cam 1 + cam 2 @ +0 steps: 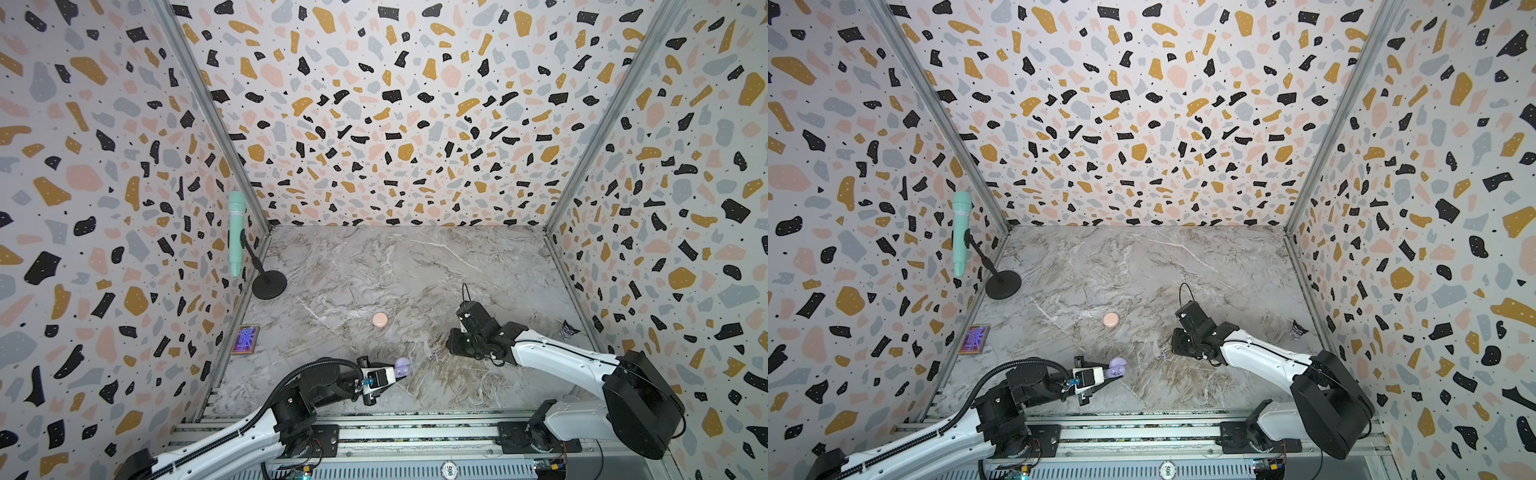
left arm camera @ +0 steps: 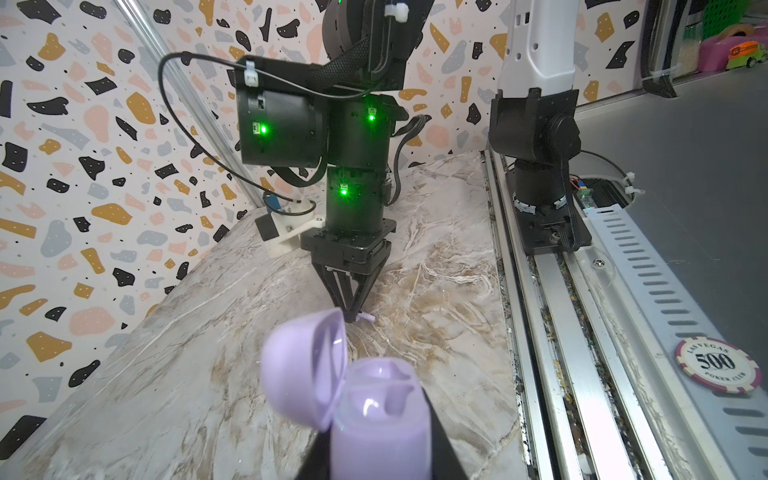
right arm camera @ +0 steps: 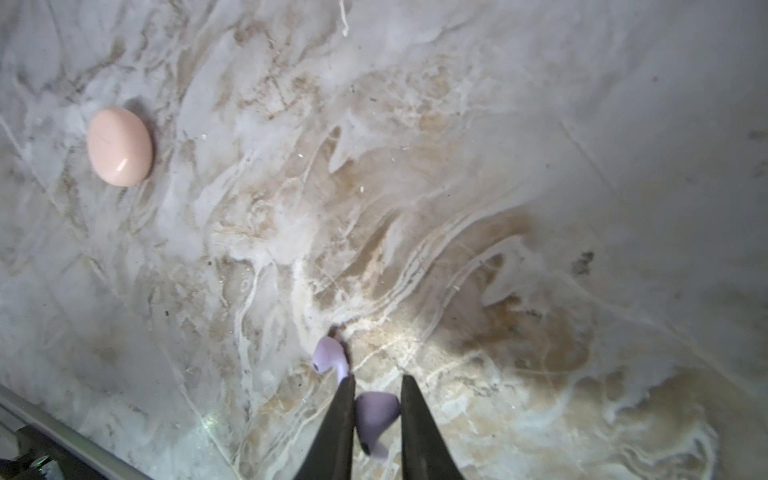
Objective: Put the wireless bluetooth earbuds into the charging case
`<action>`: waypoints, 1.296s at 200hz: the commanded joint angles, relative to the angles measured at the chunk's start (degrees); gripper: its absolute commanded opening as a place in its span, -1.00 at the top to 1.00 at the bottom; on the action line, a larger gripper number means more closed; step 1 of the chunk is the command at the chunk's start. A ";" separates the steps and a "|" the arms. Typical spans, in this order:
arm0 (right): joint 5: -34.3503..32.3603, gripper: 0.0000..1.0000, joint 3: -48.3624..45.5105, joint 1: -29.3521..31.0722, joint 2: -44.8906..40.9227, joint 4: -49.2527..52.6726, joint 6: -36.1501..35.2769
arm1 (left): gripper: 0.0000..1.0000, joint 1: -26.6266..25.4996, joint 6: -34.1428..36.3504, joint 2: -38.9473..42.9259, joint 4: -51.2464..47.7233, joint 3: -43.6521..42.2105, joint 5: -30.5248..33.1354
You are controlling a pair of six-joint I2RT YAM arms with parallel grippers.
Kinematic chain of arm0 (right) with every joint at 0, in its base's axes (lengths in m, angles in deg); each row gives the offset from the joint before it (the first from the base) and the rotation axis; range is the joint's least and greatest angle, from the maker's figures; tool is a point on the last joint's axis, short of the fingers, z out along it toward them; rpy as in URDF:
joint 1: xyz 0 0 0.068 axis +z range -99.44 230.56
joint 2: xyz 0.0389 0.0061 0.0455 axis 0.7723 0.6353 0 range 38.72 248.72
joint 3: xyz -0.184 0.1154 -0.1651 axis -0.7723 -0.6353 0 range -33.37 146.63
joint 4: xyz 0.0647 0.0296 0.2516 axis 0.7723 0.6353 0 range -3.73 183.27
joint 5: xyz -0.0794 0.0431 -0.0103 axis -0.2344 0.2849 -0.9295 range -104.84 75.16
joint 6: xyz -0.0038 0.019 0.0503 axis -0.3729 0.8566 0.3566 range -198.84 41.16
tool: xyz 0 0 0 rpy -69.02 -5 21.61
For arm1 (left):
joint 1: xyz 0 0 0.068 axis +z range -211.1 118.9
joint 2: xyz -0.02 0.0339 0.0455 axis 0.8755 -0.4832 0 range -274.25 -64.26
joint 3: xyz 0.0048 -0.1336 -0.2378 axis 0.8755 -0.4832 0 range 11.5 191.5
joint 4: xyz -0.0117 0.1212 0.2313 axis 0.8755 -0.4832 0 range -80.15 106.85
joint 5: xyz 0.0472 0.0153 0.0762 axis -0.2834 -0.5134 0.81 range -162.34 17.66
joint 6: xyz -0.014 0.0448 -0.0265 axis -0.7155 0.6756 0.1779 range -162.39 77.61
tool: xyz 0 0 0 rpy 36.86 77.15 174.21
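The worktop (image 1: 374, 266) has a glossy marble pattern, grey veined with tan. Two smooth, rounded plastic cases show. The lavender case (image 2: 374, 415) sits near the front edge with its domed lid hinged open over two moulded hollows, and the dark fingers of the left gripper (image 2: 380, 449) are clamped on its body. The pink case (image 3: 119, 145) is closed and egg-like, and lies alone mid-worktop. Two lavender earbuds show, each a small bulb on a short stem. The first earbud (image 3: 376, 413) is pinched between the narrowed, tapered fingers of the right gripper (image 2: 352, 313), down at the worktop. The second earbud (image 3: 330, 357) lies just beside one finger's outer side.
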 commanded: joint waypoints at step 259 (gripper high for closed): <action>0.81 0.59 5.31 4.34 -17.42 -2.40 -4.11 | 1.00 -1.70 -21.15 -6.07 28.41 1.92 7.47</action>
